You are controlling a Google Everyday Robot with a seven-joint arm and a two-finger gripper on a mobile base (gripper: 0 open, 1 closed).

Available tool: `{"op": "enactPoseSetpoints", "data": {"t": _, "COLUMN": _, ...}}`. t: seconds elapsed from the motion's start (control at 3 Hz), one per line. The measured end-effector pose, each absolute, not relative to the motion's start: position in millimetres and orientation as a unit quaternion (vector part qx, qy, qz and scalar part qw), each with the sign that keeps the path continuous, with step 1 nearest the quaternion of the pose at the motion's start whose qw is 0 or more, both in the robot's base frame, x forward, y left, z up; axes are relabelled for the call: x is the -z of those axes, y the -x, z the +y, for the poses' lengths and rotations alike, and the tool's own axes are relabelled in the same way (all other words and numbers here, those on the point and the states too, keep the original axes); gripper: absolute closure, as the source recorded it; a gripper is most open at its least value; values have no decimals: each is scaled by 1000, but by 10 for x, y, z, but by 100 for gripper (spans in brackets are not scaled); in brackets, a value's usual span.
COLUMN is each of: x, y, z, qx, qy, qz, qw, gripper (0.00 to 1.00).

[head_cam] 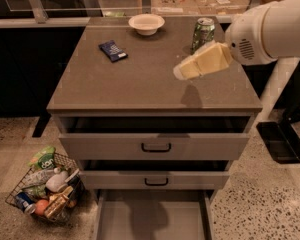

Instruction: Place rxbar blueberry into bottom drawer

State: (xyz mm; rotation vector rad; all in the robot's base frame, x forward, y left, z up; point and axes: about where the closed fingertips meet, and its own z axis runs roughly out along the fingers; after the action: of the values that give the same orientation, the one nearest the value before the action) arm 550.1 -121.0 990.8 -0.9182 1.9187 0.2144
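The rxbar blueberry (113, 50), a small flat dark navy bar, lies on the grey cabinet top (140, 84) at the back left. The bottom drawer (152, 219) is pulled out at the foot of the cabinet, and its flat grey floor is bare. My gripper (182, 72), cream-coloured at the end of the white arm (270, 26), hovers above the right middle of the top. It is well to the right of the bar and just in front of the green soda can (203, 33).
A white bowl (146, 23) sits at the back centre of the top. The two upper drawers (155, 146) with dark handles stand slightly open. A wire basket (45, 189) of groceries sits on the floor at the left. A dark object (280, 141) lies on the floor at the right.
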Motion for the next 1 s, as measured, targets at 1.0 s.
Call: {"op": "enactPoseSetpoints", "data": {"t": 1.0, "x": -9874, "y": -7258, "z": -216, "qx": -151, "qy": 316, "qz": 709, "qw": 612, "gripper": 0}}
